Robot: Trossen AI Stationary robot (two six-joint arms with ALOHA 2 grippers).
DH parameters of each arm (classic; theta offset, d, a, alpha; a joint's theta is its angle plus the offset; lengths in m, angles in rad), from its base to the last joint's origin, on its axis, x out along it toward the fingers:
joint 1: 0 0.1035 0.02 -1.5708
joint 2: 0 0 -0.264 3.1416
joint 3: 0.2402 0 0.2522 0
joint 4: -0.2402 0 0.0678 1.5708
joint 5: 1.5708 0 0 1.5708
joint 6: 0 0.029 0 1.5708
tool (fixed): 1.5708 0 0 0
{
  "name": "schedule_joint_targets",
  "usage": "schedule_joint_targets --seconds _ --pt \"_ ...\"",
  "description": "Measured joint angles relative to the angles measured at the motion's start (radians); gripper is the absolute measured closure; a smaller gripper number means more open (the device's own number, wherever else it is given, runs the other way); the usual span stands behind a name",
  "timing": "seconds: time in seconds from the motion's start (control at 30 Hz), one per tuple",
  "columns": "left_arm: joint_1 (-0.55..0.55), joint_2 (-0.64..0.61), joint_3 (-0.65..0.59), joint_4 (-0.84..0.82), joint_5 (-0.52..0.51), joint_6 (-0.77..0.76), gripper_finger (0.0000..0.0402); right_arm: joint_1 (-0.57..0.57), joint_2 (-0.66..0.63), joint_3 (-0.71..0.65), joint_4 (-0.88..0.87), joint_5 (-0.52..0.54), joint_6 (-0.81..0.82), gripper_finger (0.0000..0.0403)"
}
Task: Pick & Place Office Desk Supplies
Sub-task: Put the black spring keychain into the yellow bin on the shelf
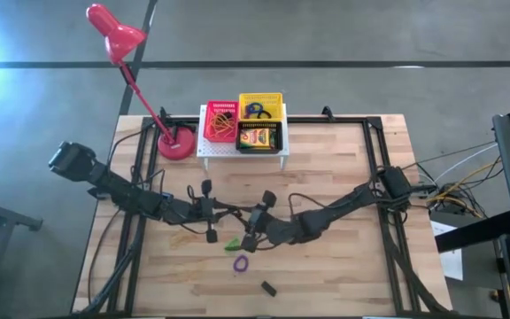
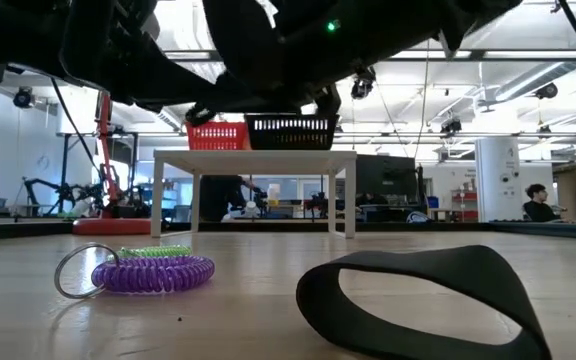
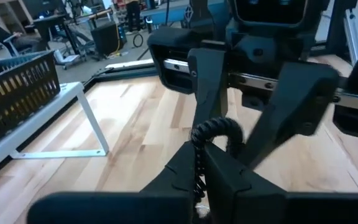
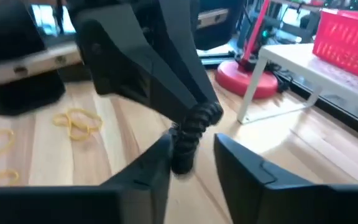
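Over the table's middle, my left gripper [image 1: 230,215] is shut on a black coiled elastic loop [image 3: 216,129]. My right gripper [image 4: 191,165] faces it from the right. It is open, with one finger on each side of the loop's free part [image 4: 190,140]; I cannot tell whether a finger touches it. On the table nearer the front lie a green coil [image 1: 232,244], a purple coil with a key ring [image 2: 153,272] and a black band [image 2: 418,300]. Tan rubber bands [image 4: 76,121] lie under the left arm. My left gripper pinches one end of the black coiled loop [image 3: 204,144] between its two shut fingers, coming nearly level from the table's left. The rest of the coil sticks out past the fingertips, lifted clear of the table.
A white rack [image 1: 204,149] at the far edge carries a red basket [image 1: 220,120], a yellow basket [image 1: 260,105] and a black basket with a crayon box [image 1: 257,138]. A red desk lamp [image 1: 175,142] stands left of it. Black frame rails run along both table sides.
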Motion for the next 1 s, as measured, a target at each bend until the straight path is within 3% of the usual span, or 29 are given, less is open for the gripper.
schedule_joint_targets --seconds 0.1,0.23,0.43,0.53,0.67,0.8,0.9,1.0 --pt "0.000 0.000 0.000 -0.012 0.000 -0.019 0.0360 0.001 0.000 0.026 -0.104 0.000 0.010 0.0332" --pt "0.000 -0.001 0.010 -0.061 0.003 -0.041 0.0299 0.002 -0.017 0.042 -0.279 -0.001 0.078 0.0381" --pt "0.000 -0.039 0.067 -0.275 0.001 -0.046 0.0216 0.021 -0.097 0.008 -0.577 -0.009 0.237 0.0377" --pt "0.000 -0.042 0.082 -0.343 0.001 -0.068 0.0196 0.032 -0.129 -0.044 -0.600 -0.092 0.212 0.0376" --pt "0.000 -0.039 0.072 -0.358 0.000 -0.127 0.0191 0.038 -0.164 -0.125 -0.448 -0.340 0.009 0.0376" --pt "0.000 -0.039 0.063 -0.334 0.000 -0.131 0.0200 0.007 -0.168 -0.241 -0.042 -0.558 -0.162 0.0376" --pt "0.000 -0.037 0.060 -0.302 0.000 -0.131 0.0209 -0.043 -0.181 -0.296 0.222 -0.572 -0.257 0.0376" --pt "0.000 -0.037 0.060 -0.292 0.000 -0.131 0.0217 -0.118 -0.248 -0.301 0.313 -0.525 -0.279 0.0376"
